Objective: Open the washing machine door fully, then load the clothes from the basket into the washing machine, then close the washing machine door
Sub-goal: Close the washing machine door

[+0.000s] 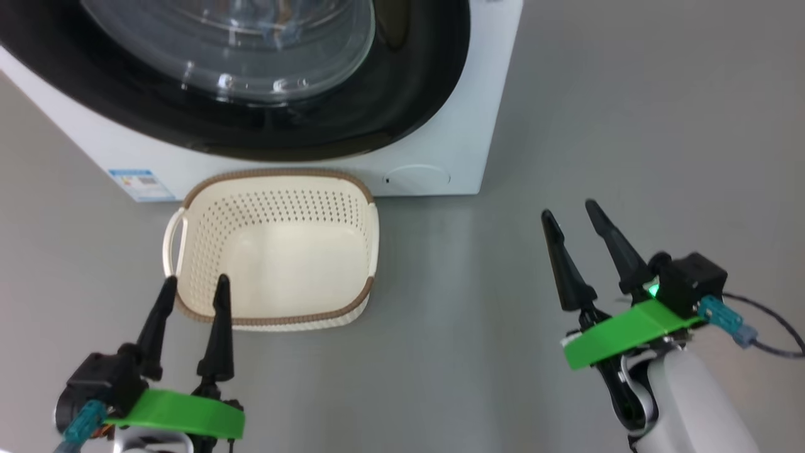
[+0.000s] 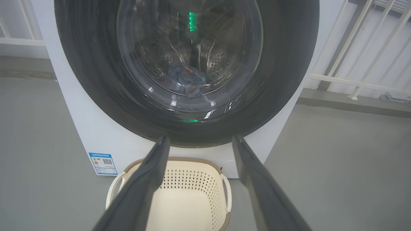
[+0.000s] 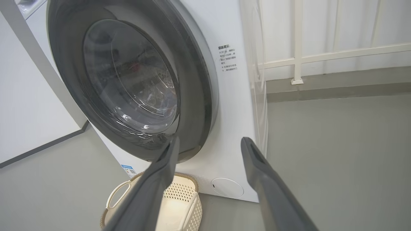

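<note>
The washing machine (image 1: 453, 151) stands ahead with its round black-ringed door (image 1: 402, 94) shut flat against the front. Through the glass in the left wrist view, the light blue clothes (image 2: 188, 80) lie inside the steel drum. The cream basket (image 1: 277, 251) sits on the floor before the machine with nothing in it. My left gripper (image 1: 194, 286) is open, its tips at the basket's near rim. My right gripper (image 1: 569, 211) is open over bare floor, right of the basket.
Grey floor (image 1: 629, 126) spreads wide to the machine's right. A white railing (image 3: 321, 57) runs along the wall behind. A blue label sticker (image 1: 141, 184) and a round filter cap (image 1: 418, 178) mark the machine's lower front.
</note>
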